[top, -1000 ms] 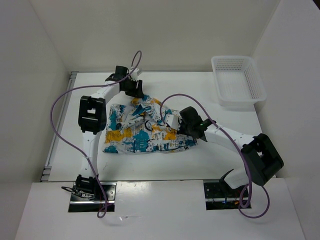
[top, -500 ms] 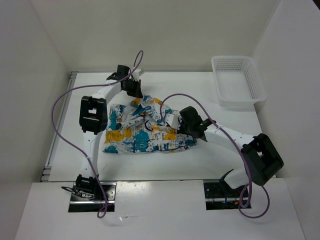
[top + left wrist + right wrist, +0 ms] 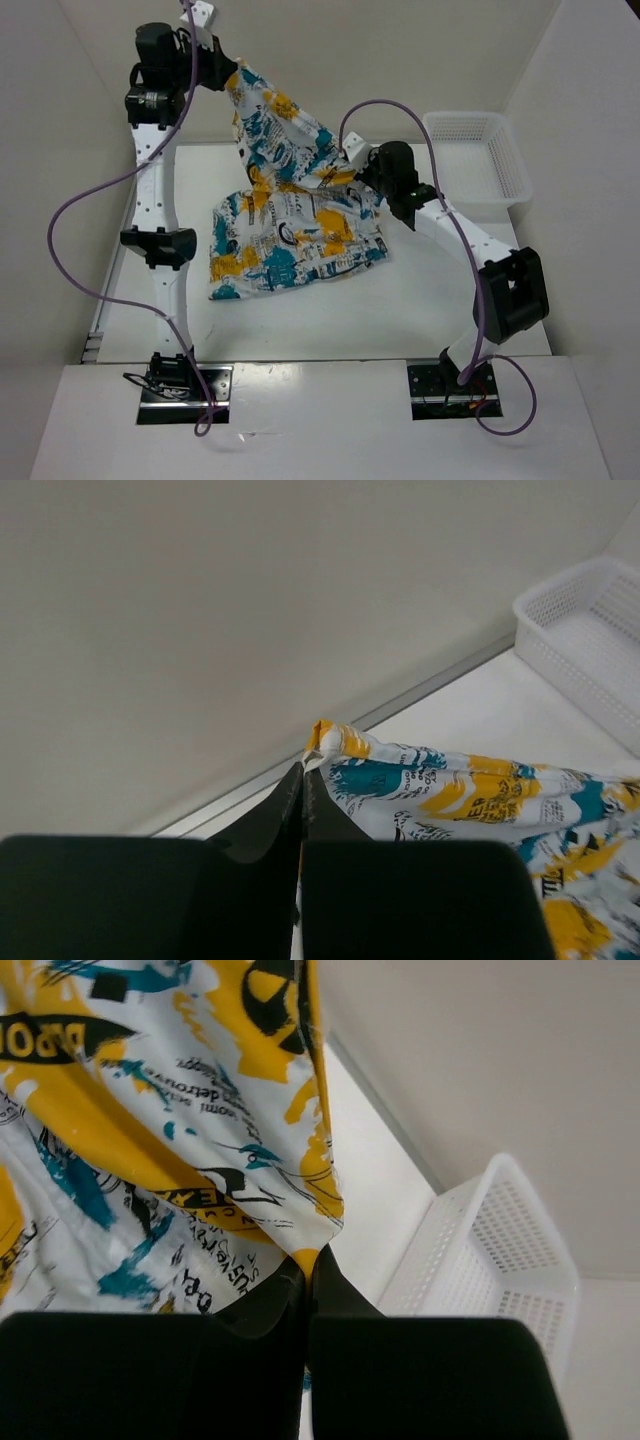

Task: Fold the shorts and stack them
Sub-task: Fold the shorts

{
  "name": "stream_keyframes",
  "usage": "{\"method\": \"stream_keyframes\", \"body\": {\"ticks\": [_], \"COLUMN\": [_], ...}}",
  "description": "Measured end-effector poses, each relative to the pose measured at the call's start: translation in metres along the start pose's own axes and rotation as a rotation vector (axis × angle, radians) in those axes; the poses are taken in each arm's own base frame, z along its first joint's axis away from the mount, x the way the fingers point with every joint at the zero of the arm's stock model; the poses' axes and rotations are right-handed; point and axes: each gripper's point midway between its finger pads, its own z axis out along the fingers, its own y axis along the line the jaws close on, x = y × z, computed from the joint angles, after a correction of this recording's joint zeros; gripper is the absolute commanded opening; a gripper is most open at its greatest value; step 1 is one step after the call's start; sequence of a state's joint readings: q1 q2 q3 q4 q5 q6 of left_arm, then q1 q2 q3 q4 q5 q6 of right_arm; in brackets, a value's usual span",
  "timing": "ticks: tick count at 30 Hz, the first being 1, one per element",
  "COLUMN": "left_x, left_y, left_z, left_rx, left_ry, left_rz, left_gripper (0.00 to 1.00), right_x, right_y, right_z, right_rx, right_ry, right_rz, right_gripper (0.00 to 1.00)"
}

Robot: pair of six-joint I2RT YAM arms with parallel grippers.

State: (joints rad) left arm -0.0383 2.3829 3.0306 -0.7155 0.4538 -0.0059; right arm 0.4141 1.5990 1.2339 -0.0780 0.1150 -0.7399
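Observation:
The shorts point(image 3: 290, 235), white cloth with yellow and teal patches and dark lettering, hang stretched between both grippers, and their lower part drapes onto the table. My left gripper point(image 3: 228, 68) is raised high at the back left. It is shut on one corner of the shorts point(image 3: 450, 790), pinched at its fingertips point(image 3: 318, 805). My right gripper point(image 3: 352, 165) is lower, right of centre, shut on another corner of the shorts point(image 3: 150, 1110). That gripper point(image 3: 312, 1260) shows the yellow cloth tip squeezed between its jaws.
A white mesh basket point(image 3: 478, 205) with nothing in it stands at the back right of the table point(image 3: 450, 290); it also shows as the basket point(image 3: 590, 630) and the basket point(image 3: 490, 1250). White walls enclose the back and both sides. Purple cables loop off both arms.
The left gripper shut on a corner of the shorts and rose high toward the back. The right gripper lifted its corner too. The shorts went from lying flat to hanging between them.

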Motion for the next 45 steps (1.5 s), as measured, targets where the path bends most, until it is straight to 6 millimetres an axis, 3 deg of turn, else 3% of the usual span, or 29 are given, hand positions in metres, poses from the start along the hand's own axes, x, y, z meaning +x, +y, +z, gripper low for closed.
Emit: {"method": "stream_keyframes", "body": {"ticks": [2,4,6,11,14,21,23,26,29,30,31,33,35,40,45], "left_x": [-0.018,-0.019,-0.004,0.073,0.107,0.12,0.131,0.158,0.191,0.196,0.189,0.175,0.177,0.229,0.272], "left_y": [-0.007,-0.016,-0.021,-0.017,-0.013,-0.039,-0.059,-0.089,-0.141,-0.149,-0.15,-0.135,-0.116,-0.097,-0.117], "left_z": [-0.025,-0.043,-0.053,-0.061,-0.063,-0.079,-0.099,-0.133,-0.197,-0.21,-0.219,-0.216,-0.213,-0.224,-0.261], "left_rx": [-0.013,-0.008,-0.002,0.041,0.063,0.146,0.155,0.095,0.061,0.057,0.034,-0.039,-0.113,-0.197,-0.196], "left_ry": [0.0,0.037,0.107,0.35,0.443,0.54,0.59,0.523,0.448,0.435,0.388,0.301,0.265,0.36,0.412], "left_rz": [0.001,-0.019,-0.057,-0.22,-0.302,-0.396,-0.421,-0.303,-0.185,-0.165,-0.136,-0.092,-0.076,-0.119,-0.138], "left_gripper": [0.0,0.0,0.0,0.0,0.0,0.0,0.0,0.0,0.0,0.0,0.0,0.0,0.0,0.0,0.0], "right_x": [-0.012,-0.011,-0.003,0.033,0.043,0.049,0.052,0.059,0.062,0.062,0.061,0.057,0.051,0.055,0.064], "right_y": [-0.01,-0.007,0.0,0.033,0.045,0.053,0.058,0.064,0.069,0.07,0.073,0.08,0.091,0.112,0.143], "right_z": [0.0,0.001,0.001,-0.003,-0.011,-0.035,-0.038,-0.04,-0.041,-0.042,-0.042,-0.043,-0.046,-0.059,-0.084], "right_rx": [0.031,0.028,0.012,-0.058,-0.081,-0.08,-0.088,-0.102,-0.115,-0.12,-0.126,-0.145,-0.173,-0.269,-0.379], "right_ry": [-0.038,-0.041,-0.026,0.033,0.039,0.026,0.036,0.058,0.073,0.076,0.075,0.068,0.059,0.078,0.091], "right_rz": [0.015,0.019,0.018,0.004,-0.002,-0.022,-0.032,-0.045,-0.06,-0.068,-0.08,-0.104,-0.137,-0.208,-0.307], "right_gripper": [0.0,0.0,0.0,0.0,0.0,0.0,0.0,0.0,0.0,0.0,0.0,0.0,0.0,0.0,0.0]}}
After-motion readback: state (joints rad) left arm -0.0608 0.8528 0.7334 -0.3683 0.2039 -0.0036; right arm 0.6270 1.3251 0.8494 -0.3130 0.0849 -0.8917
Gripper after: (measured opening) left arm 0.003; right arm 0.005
